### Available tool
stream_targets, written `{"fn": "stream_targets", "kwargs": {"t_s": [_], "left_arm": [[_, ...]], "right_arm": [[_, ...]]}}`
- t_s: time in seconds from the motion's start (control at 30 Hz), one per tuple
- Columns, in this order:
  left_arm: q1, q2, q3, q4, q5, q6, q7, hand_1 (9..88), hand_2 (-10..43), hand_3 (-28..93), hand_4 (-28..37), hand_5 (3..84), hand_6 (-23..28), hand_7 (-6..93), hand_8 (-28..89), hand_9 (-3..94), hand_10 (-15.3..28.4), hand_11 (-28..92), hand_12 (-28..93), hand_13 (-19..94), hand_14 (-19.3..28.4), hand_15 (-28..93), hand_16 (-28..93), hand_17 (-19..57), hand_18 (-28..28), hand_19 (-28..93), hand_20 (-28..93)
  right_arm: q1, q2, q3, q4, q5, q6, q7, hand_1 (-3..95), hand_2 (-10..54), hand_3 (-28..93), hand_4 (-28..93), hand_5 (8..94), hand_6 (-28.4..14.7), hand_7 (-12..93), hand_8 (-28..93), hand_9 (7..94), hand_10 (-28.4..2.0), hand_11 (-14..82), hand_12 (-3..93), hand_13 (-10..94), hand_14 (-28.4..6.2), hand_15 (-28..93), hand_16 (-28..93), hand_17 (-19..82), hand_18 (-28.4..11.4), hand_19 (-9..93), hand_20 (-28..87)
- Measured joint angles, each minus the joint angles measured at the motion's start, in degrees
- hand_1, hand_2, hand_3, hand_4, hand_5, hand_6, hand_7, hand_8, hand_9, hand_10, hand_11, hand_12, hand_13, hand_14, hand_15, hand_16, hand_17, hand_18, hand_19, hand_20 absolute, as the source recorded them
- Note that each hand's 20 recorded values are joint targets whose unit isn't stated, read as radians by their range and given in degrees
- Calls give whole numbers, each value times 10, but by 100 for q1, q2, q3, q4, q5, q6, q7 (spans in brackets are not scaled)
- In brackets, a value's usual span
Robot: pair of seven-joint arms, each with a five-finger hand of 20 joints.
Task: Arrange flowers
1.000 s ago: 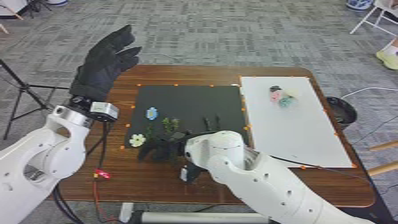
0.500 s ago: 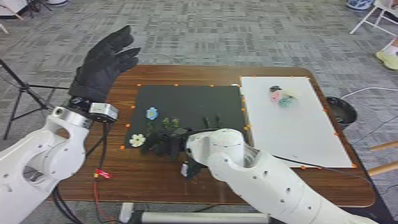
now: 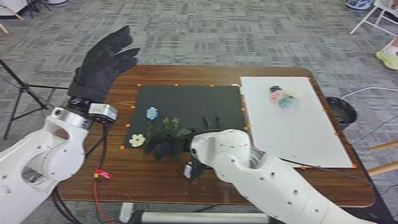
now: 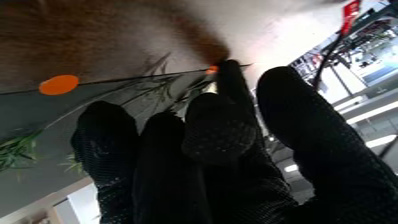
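Head view: The robot's left hand (image 3: 102, 70) hung at the left edge of a brown wooden surface (image 3: 151, 190), its fingers nearly straight and holding nothing, while the right hand (image 3: 167, 145) was low over the near edge of a black mat (image 3: 200, 97), just beside a white flower (image 3: 137, 140). A blue flower (image 3: 152, 111) lay farther up the mat, and a pink flower (image 3: 276, 93) and a teal flower (image 3: 285, 102) lay close together on a white board (image 3: 302, 145) to the right. Right wrist view: Closer detail emerged of the right hand (image 4: 258, 195), its gloved fingers (image 4: 107, 135) curled and nearly closed near thin stems with green leaves (image 4: 18, 150) and an orange marker (image 4: 59, 85); whether they touched a stem could not be told
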Motion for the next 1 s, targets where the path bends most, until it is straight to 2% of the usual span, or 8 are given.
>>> {"fn": "stream_targets", "kwargs": {"t_s": [0.3, 0.4, 0.47, 0.57, 0.73, 0.8, 0.9, 1.0], "left_arm": [[83, 7, -68, -16, 0, 8, 1, 278, -40, 657, -252, 235, 17, 160, -78, 178, 97, 134, 190, 162, 130, 238, 63, -109, 189, 356, 122], [164, -7, -166, -28, 2, 9, -4, 277, -40, 657, -252, 235, 17, 160, -78, 177, 97, 132, 190, 162, 130, 238, 63, -109, 189, 357, 122], [279, -38, -293, -51, 2, 12, -14, 276, -41, 659, -252, 234, 17, 161, -77, 178, 97, 132, 190, 162, 130, 238, 63, -109, 189, 356, 122], [624, -126, -649, -132, -6, 52, -22, 276, -42, 660, -254, 235, 17, 160, -78, 178, 98, 132, 190, 162, 130, 237, 63, -109, 189, 357, 122], [1526, -336, -1406, -322, -39, 214, -190, 277, -42, 660, -254, 235, 16, 162, -78, 178, 96, 132, 191, 162, 129, 238, 63, -109, 189, 358, 123], [1882, -443, -1616, -369, -49, 301, -251, 277, -43, 660, -254, 234, 16, 162, -78, 177, 97, 133, 191, 161, 129, 238, 63, -109, 189, 358, 123], [2241, -583, -1641, -359, -69, 398, -284, 278, -42, 659, -254, 234, 16, 161, -79, 177, 96, 133, 191, 160, 129, 237, 63, -110, 189, 358, 123], [2372, -666, -1457, -280, -76, 410, -317, 278, -41, 658, -254, 233, 16, 162, -78, 175, 96, 135, 192, 159, 129, 237, 64, -110, 189, 358, 123]], "right_arm": [[-203, 373, 222, -448, 117, -71, -149, 208, 148, 876, -100, 442, 20, 143, -130, 871, -101, 671, 308, 881, -54, 897, 324, 503, -230, 932, 585], [-311, 515, 347, -648, 212, -53, -179, 208, 148, 880, -99, 444, 24, 143, -130, 857, -110, 663, 306, 864, -61, 896, 325, 480, -232, 932, 579], [-425, 633, 477, -826, 362, 11, -210, 208, 148, 883, -99, 441, 27, 141, -129, 847, -117, 662, 307, 854, -64, 897, 323, 465, -232, 932, 569], [-668, 823, 746, -1120, 494, 224, -343, 207, 150, 894, -95, 442, 30, 141, -128, 846, -118, 662, 306, 853, -65, 899, 319, 464, -232, 932, 563], [-1073, 1027, 1039, -1519, 495, 540, -335, 207, 155, 909, -84, 428, 28, 138, -128, 848, -117, 663, 302, 855, -66, 901, 313, 466, -232, 932, 561], [-1177, 995, 1058, -1536, 457, 537, -217, 208, 159, 912, -77, 417, 24, 134, -126, 849, -113, 664, 301, 859, -63, 900, 310, 472, -230, 932, 561], [-1327, 832, 1085, -1519, 210, 452, 92, 206, 163, 919, -65, 399, 22, 130, -123, 853, -108, 664, 300, 864, -56, 899, 308, 484, -228, 932, 564], [-1466, 551, 1120, -1462, -343, 197, 307, 208, 174, 924, -56, 381, 19, 126, -121, 855, -106, 663, 299, 868, -51, 897, 309, 490, -227, 932, 566]]}}
